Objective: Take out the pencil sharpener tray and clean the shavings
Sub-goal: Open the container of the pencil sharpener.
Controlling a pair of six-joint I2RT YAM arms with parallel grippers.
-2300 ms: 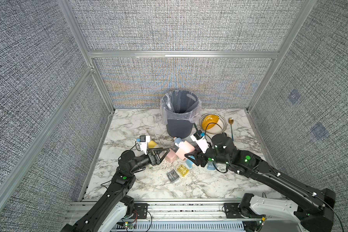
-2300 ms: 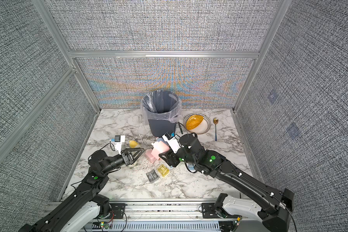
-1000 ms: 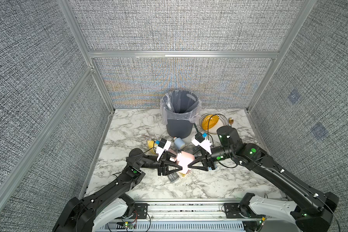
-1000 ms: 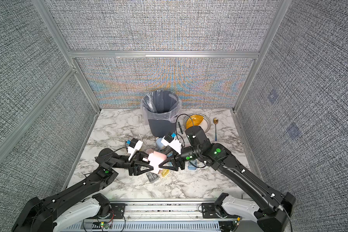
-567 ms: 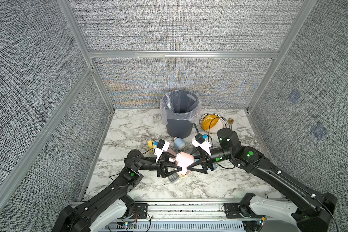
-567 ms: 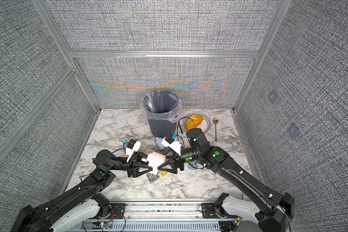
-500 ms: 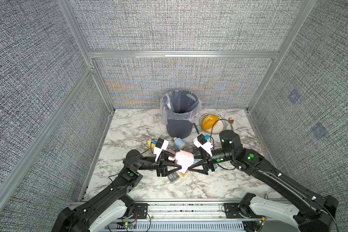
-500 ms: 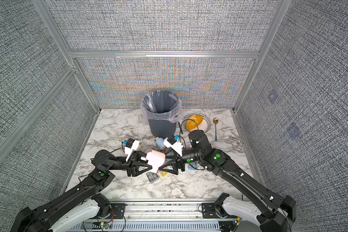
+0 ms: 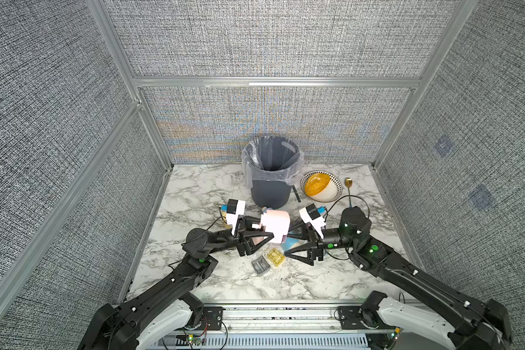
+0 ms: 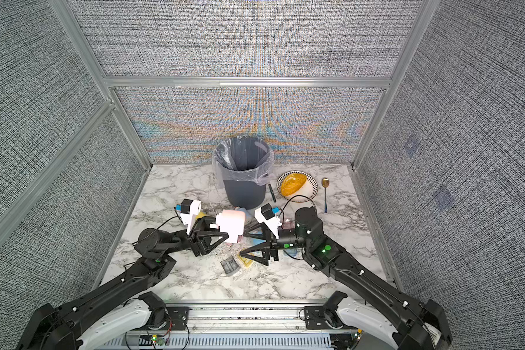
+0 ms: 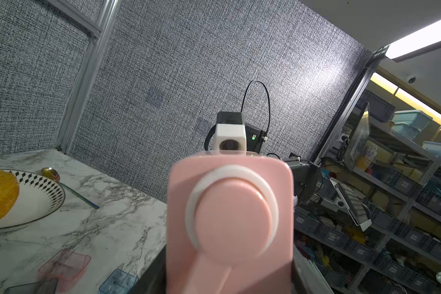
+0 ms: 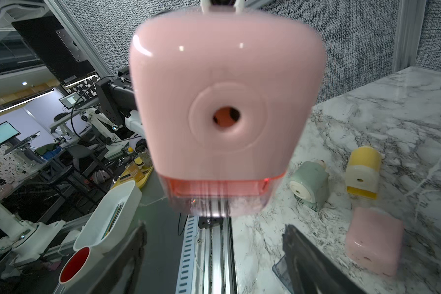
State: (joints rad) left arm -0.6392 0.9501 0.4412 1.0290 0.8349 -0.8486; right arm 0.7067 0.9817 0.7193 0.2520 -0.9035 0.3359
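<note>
Marble table (image 9: 200, 272): gray tray (image 9: 260, 264) and yellow tray (image 9: 275, 258) amid shavings (image 10: 223, 249), above them left claw (image 9: 265, 228) clamped on pink sharpener (image 9: 278, 223), pink tray (image 12: 218, 189) still seated in it, right claw (image 9: 289, 242) wide apart and empty, then 1 bin (image 9: 270, 188) and plate (image 9: 331, 194) by gray back wall (image 9: 270, 121).

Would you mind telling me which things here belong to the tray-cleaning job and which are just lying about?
For the job: pink pencil sharpener in the left gripper, its tray not yet pulled out, lined bin.
Lying about: plate, spoon, black pen, loose grey tray and yellow tray.
</note>
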